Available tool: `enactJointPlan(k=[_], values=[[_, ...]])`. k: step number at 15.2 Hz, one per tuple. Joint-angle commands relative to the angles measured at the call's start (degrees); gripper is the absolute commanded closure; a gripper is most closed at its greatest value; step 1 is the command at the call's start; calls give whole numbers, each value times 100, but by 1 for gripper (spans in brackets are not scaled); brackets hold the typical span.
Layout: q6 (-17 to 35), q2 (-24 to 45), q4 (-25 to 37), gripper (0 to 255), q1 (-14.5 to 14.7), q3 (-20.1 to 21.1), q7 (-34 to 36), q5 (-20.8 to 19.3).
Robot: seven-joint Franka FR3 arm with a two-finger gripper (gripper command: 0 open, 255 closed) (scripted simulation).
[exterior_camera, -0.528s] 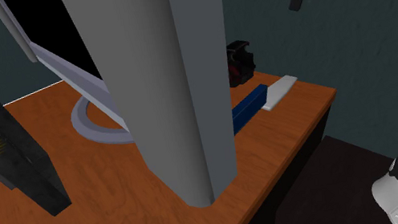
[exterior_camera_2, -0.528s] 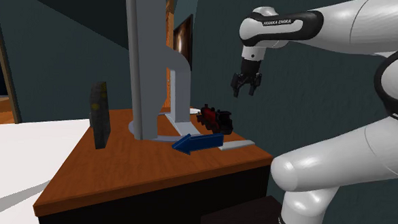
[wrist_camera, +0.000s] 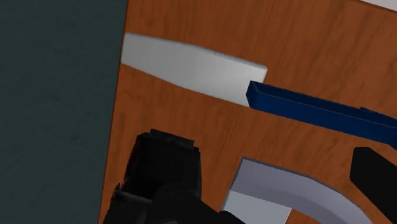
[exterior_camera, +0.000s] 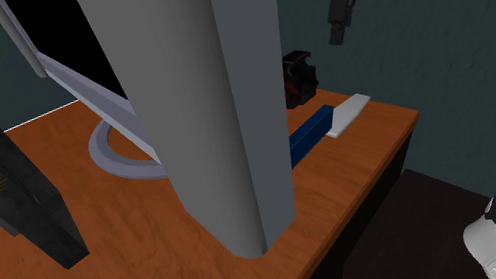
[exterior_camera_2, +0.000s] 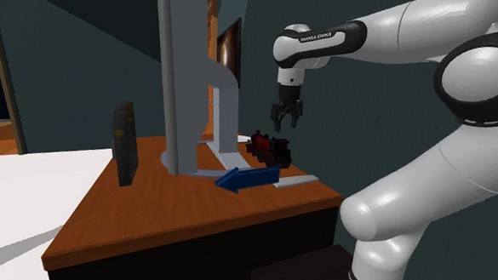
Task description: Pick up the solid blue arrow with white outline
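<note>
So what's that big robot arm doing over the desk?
The white arm holds its black gripper in the air above the orange-brown desk, fingers open and holding nothing. It is after the red and black object by the blue arrow, which lies flat on the desk, untouched, with a white flat piece at its tail end. In the second exterior view the gripper hangs over the red and black object just behind the arrow. A tall grey monitor stand rises beside them.

Second exterior view: wood-grain counter (exterior_camera_2: pixel 160 210), dark front. Dark teal walls (exterior_camera_2: pixel 79 78). White surface (exterior_camera_2: pixel 15 195) at 8 o'clock. Brown door frame (exterior_camera_2: pixel 6 75) at 9 o'clock.
</note>
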Motion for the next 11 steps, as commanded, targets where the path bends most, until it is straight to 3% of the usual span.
enactJointPlan(k=[1,11], values=[[13,394,126,0,130,176,-103,-8],[-102,2190,744,0,706,1005,-565,-237]])
